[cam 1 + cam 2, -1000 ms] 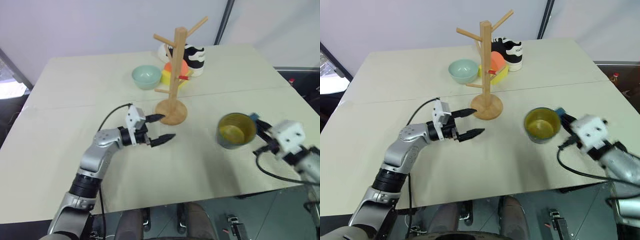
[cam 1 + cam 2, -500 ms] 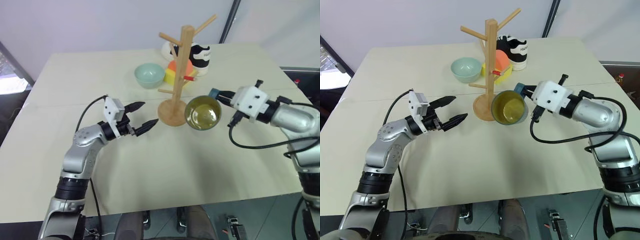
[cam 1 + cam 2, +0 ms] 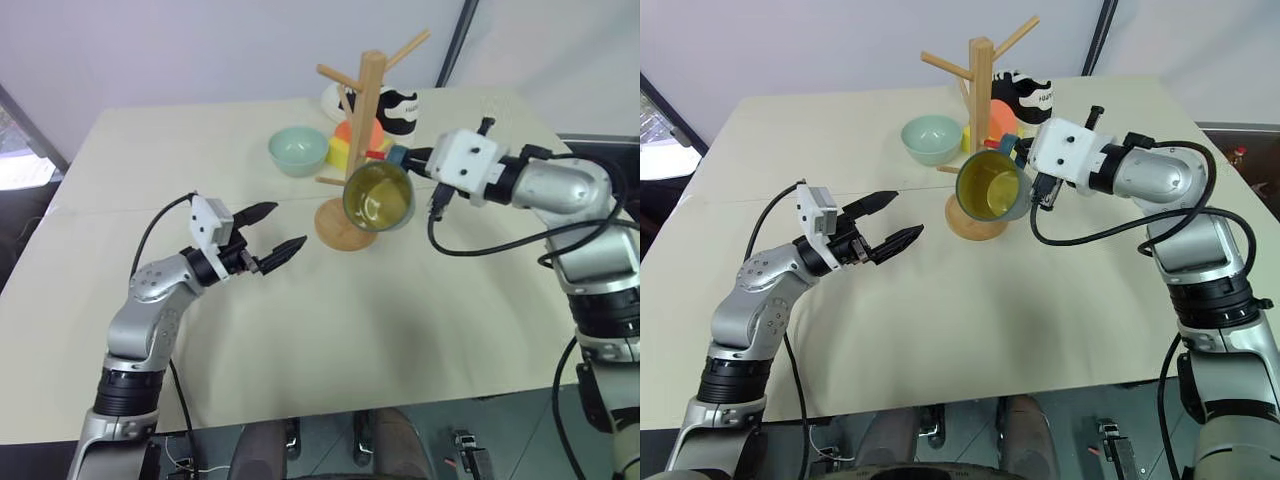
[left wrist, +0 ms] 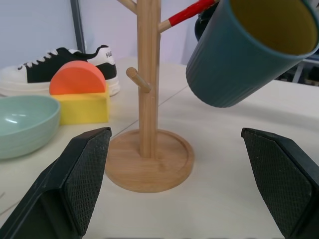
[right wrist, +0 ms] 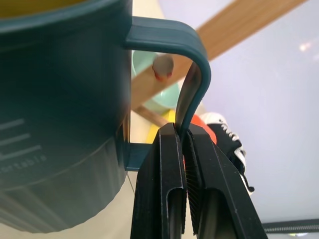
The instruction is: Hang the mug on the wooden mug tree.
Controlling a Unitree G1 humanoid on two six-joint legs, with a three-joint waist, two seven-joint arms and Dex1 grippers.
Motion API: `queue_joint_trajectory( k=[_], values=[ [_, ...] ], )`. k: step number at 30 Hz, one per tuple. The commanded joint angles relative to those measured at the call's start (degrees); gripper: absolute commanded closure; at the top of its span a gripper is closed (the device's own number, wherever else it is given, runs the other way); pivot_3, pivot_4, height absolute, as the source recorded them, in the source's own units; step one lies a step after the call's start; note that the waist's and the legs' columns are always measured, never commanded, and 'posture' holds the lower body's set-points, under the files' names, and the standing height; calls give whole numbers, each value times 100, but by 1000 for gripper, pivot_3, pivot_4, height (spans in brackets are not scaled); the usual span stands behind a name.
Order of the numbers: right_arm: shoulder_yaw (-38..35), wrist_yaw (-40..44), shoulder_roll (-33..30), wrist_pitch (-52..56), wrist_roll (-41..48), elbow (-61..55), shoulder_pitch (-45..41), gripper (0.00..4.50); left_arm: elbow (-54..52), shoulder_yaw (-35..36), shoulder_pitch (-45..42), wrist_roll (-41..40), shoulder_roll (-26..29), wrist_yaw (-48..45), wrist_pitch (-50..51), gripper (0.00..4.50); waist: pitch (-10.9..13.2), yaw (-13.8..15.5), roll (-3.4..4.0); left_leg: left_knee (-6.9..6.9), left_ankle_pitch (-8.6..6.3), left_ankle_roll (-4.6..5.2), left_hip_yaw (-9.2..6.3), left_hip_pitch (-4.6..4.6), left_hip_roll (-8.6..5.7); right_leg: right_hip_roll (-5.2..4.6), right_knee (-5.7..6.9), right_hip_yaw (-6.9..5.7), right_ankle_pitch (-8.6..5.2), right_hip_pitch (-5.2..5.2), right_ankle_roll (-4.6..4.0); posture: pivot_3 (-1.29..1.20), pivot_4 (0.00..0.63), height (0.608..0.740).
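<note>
1 ribbed teal mug (image 3: 379, 196), yellow-lined.

The teal, yellow-lined mug (image 3: 992, 186) hangs tipped in the air, touching nothing below, just at four o'clock of the upright wooden mug tree (image 3: 980, 120).

Left pincer (image 3: 268, 229) gapes wide, arm low; right pincer (image 5: 183, 149) is clamped tight, arm raised.

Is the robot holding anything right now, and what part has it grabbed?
The right gripper holds the mug by its loop handle, pinched between both fingers. The left gripper is open and holds nothing.
</note>
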Motion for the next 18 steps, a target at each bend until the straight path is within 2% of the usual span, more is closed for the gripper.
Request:
queue_joint_trajectory(
  k=[1, 18],
  values=[
    [-39, -35, 39, -38, -114, 14, -276, 4446, -269, 107, -83, -162, 60, 3, 16, 0, 0, -1, 0, 0, 2, 0, 1, 1, 1, 2, 7, 0, -1, -2, 2, 0, 150, 732],
    [220, 65, 326, 75, -456, 191, -777, 4446, -464, 135, -186, -461, 76, 65, 184, 0, 0, -7, 0, 4, 4, -26, 3, 9, 10, 7, 14, 3, 5, -2, -10, 0, 150, 732]
  ],
)
